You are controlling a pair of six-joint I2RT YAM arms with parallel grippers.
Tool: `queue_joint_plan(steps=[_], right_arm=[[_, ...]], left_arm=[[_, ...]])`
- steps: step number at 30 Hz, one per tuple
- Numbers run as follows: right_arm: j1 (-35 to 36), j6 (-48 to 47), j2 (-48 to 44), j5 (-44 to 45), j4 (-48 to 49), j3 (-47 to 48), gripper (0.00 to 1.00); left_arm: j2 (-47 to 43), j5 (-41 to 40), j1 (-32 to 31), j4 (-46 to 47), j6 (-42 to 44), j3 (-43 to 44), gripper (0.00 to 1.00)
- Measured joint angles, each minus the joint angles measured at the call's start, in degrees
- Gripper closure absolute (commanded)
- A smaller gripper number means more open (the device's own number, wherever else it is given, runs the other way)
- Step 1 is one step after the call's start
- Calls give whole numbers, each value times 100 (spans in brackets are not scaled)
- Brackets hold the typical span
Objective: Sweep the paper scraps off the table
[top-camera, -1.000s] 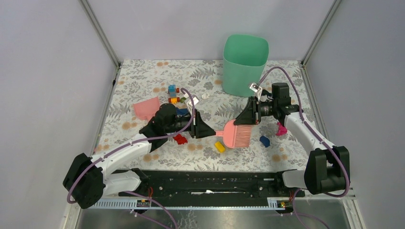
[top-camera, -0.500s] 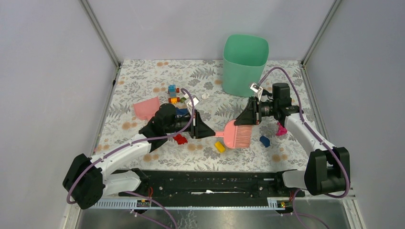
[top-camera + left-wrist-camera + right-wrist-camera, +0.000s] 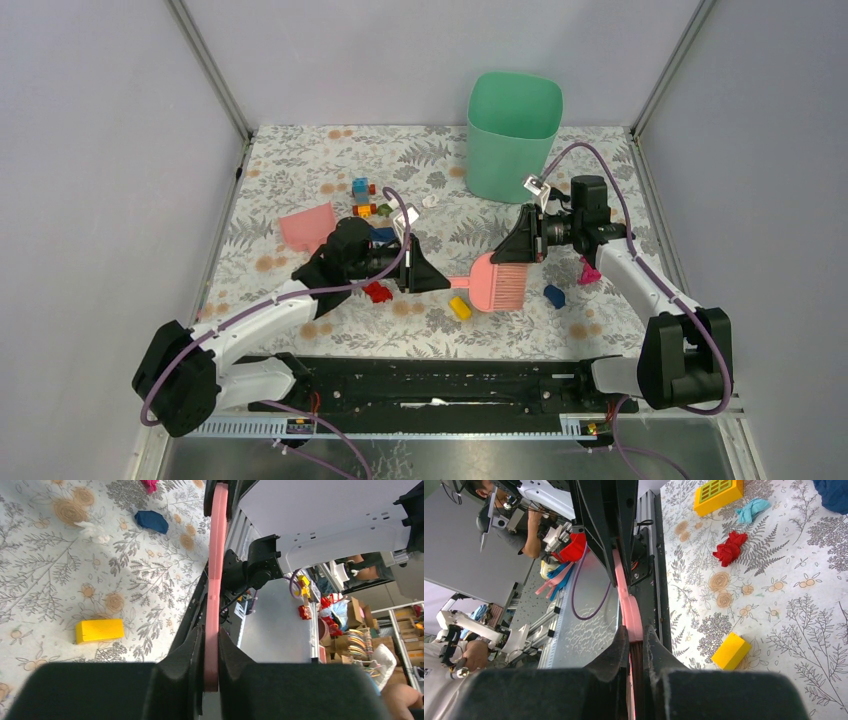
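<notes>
Step in hand: readying the pink hand brush [image 3: 492, 282]; sweeping not yet begun. The right gripper [image 3: 503, 256] is clenched on the bristle head. The left gripper [image 3: 441, 280] has its jaws against both faces of the handle and appears to grasp it. The brush spans between the two claws, over the table [image 3: 300, 160].

Of the paper scraps, one white crumpled bit [image 3: 95, 530] lies ahead of the left claw, beside the handle line, near a blue toy piece [image 3: 152, 521]. Another [image 3: 430, 201] lies beyond the left claw, towards the green bin [image 3: 513, 130]. The pink dustpan [image 3: 307, 226] lies behind the left claw.

Judgement: next the right claw must let go, then the left lowers the bristles and drags scraps panward, skirting the bricks
</notes>
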Motion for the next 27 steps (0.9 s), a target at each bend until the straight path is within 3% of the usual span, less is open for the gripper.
queue_joint_plan(steps=[3,8,12,15,21,27], right_arm=[[-11,15,0,17,63,-33,97],[-15,52,-7,48,120,-70,49],[-33,-20,-24,302,149,-94,28],[-33,-223,-142,848,55,-125,24],[142,-813,-299,2723,-317,-28,24],[1193,-1375,48,4142,-822,505,27]], left_arm=[[-4,83,-2,42,0,2,100],[-15,59,-13,26,37,4,100],[-68,-146,-15,-662,286,162,100],[-166,-570,-17,-1565,638,503,100],[-874,-2162,-15,-3202,1338,1150,100],[-1733,-3926,-15,-4094,1429,1235,100]])
